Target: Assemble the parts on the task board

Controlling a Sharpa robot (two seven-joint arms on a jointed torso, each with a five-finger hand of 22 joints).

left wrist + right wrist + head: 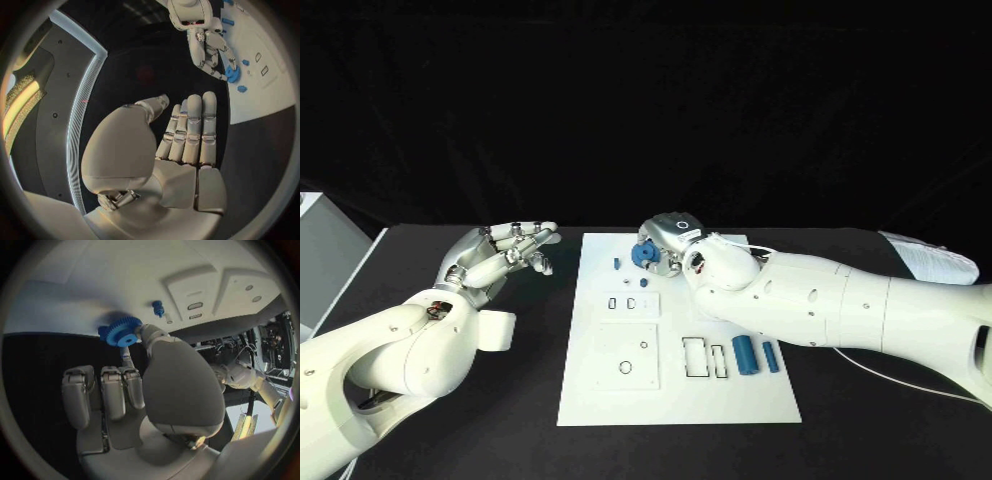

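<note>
Pinching a blue gear [120, 332] between thumb and a fingertip, the right hand [672, 243] holds it at the far end of the board [678, 400], near a small blue peg [616, 264]. Two blue parts [754, 354] lie by the board's right edge. Left hand [509, 250] hovers beside the board, fingers close together, holding nothing.

Even overhead light falls on the scene: the white board [678, 400] shows bright and sharp against the black table [877, 420], whose far edge shows against the black backdrop. Shadows are soft and short. Both wrist views bend straight edges strongly near their dark rims, and the left hand [187, 135] gleams mildly.
</note>
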